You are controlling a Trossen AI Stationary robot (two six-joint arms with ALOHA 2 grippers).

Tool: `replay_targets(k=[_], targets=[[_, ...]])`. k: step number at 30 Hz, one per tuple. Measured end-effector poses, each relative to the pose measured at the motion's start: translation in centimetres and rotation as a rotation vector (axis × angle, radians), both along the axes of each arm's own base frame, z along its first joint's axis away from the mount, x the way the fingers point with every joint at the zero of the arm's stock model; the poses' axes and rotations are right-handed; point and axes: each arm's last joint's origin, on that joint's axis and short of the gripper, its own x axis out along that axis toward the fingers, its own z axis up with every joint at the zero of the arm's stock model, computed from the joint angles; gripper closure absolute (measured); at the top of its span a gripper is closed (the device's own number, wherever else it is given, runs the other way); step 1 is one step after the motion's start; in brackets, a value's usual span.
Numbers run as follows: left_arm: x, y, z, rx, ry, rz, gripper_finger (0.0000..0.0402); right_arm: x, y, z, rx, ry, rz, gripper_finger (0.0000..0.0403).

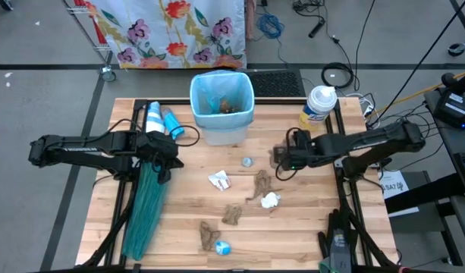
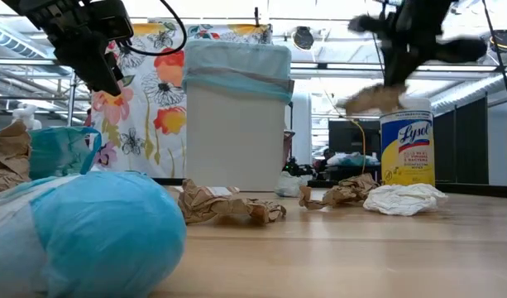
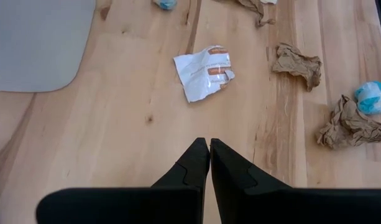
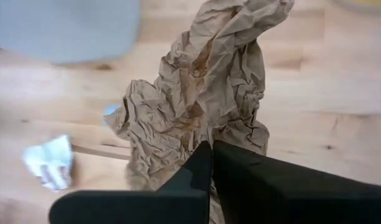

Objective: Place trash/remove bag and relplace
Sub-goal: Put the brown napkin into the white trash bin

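Trash: my right gripper was clamped on a brown paper towel, lifted at the bin's 4 o'clock; left gripper closed, empty.

On the table I count one bin, one wipes canister and two small bottles. There are three brown paper scraps, two white wads, two blue wrappers and one folded teal bag.
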Motion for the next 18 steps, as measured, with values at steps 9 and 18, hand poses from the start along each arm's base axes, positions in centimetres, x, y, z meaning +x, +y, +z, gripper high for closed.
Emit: replay_targets(k=[9,18], targets=[[0.0,0.0,0.0,0.0,0.0,0.0,0.0379,1.3,-0.2,9.0,-0.188,-0.058,0.103,0.0403],[0.0,0.0,0.0,-0.001,0.003,0.001,0.0379,2.3,-2.4,15.9,-0.404,-0.168,0.228,0.0403]])
